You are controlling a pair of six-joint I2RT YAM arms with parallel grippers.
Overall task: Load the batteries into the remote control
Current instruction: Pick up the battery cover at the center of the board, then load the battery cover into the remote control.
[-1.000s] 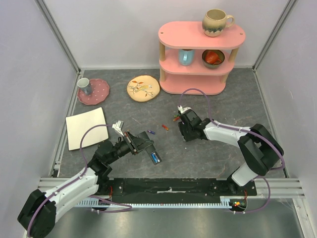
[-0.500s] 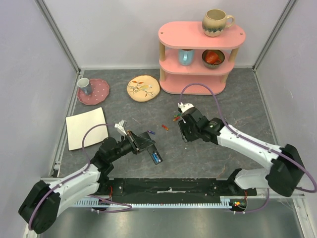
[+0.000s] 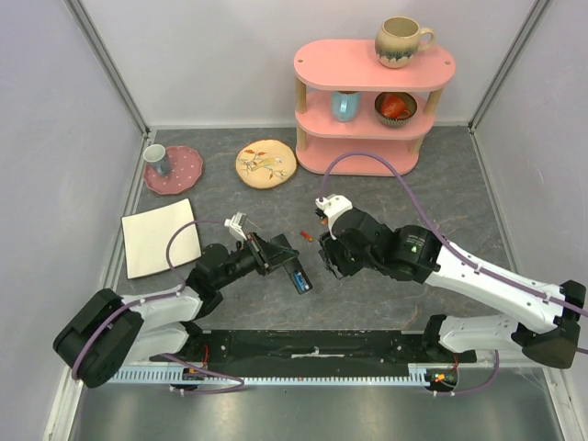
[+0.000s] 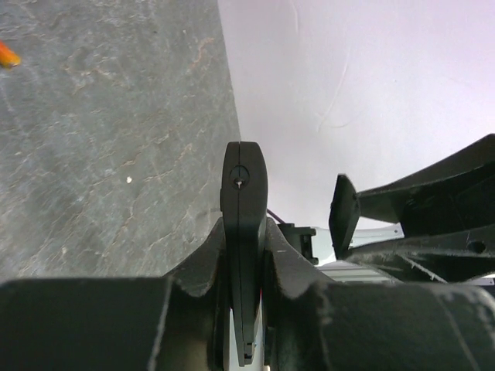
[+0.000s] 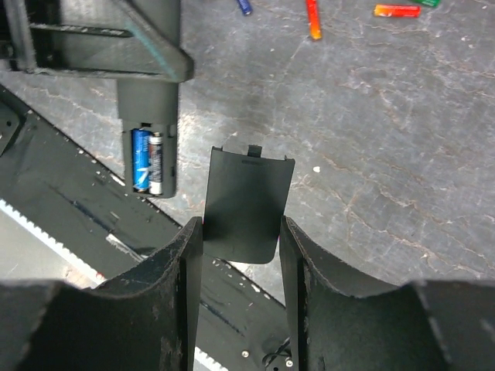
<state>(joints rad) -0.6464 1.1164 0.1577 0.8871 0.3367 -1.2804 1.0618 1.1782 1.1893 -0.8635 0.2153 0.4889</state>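
My left gripper is shut on the long black remote control and holds it tilted above the table. The remote's open compartment holds two batteries, one blue; they also show in the right wrist view. In the left wrist view the remote stands edge-on between the fingers. My right gripper is shut on the small black battery cover, just right of the remote's open end. Loose batteries lie on the table behind; the right wrist view shows a blue one and an orange one.
A pink shelf with mugs and a bowl stands at the back. A flowered plate, a pink plate with a cup and a white square board lie at the left. The black base rail runs along the near edge.
My left gripper has carried the remote to the right. My right gripper has come left and nearer with the cover, away from the loose batteries, and now sits beside the remote's open end.
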